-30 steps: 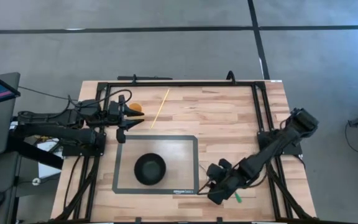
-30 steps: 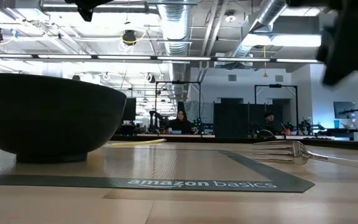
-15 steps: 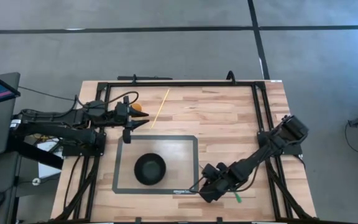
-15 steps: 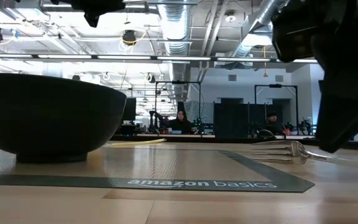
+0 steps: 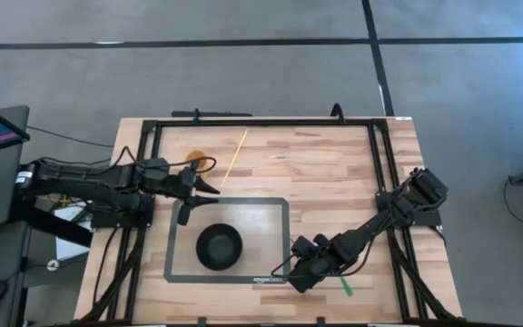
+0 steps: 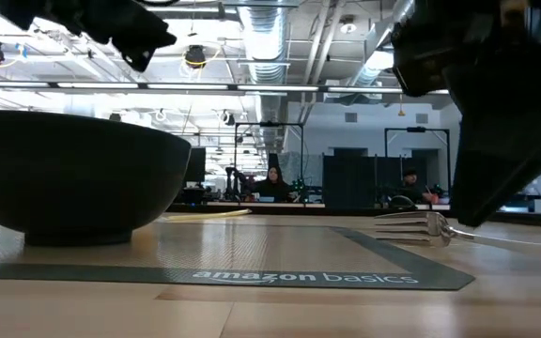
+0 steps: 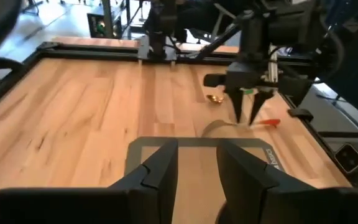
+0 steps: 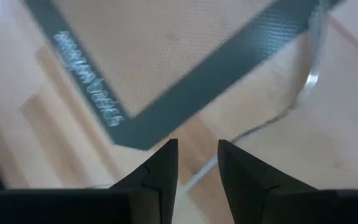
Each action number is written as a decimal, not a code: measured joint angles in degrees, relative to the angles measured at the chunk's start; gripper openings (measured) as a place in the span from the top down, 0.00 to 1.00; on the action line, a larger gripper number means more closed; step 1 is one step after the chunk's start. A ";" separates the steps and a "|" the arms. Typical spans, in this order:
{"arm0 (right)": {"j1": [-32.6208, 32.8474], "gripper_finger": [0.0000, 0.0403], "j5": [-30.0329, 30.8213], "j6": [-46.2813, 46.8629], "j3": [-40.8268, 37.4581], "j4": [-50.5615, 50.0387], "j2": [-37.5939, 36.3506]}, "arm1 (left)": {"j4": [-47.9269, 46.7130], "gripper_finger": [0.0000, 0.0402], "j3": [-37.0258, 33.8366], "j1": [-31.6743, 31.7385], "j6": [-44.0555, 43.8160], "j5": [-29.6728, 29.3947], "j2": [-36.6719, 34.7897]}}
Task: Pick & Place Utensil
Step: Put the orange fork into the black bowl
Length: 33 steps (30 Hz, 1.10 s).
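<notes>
A silver fork point(image 8: 311, 68) lies flat at the near-right corner of the grey mat point(image 5: 271, 209), tines on the mat's border and thin handle on the wood; it also shows in the low view point(image 6: 425, 227). My right gripper point(image 8: 197, 152) is open and points down over the fork's handle end, one finger on each side of it, without touching it; it is also in the high view point(image 5: 284, 274). My left gripper point(image 5: 209, 188) is open and empty, hovering over the mat's far-left corner. A black bowl point(image 5: 219, 247) stands on the mat.
A yellow stick point(image 5: 234, 156) and an orange object point(image 5: 198, 159) lie on the far left part of the wooden table. A green piece point(image 5: 346, 287) lies near the right arm. A black frame point(image 5: 261, 121) borders the table. People sit in the room behind.
My right gripper has moved toward the table's left and down, closing on the fork by the mat's near-right corner. My left gripper has shifted to the right and slightly toward the near edge, over the mat's far-left corner. The fork has shifted slightly to the left; the bowl has stayed put.
</notes>
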 joint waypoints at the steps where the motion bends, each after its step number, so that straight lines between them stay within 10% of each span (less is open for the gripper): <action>1: -0.06 0.73 -0.37 -0.68 0.38 0.06 -0.10 | 0.08 0.72 -0.01 0.03 -0.05 -0.32 0.07; 33: 0.66 0.74 7.62 12.53 0.96 -4.07 0.25 | -0.69 0.72 -0.01 0.07 -0.05 -1.06 0.20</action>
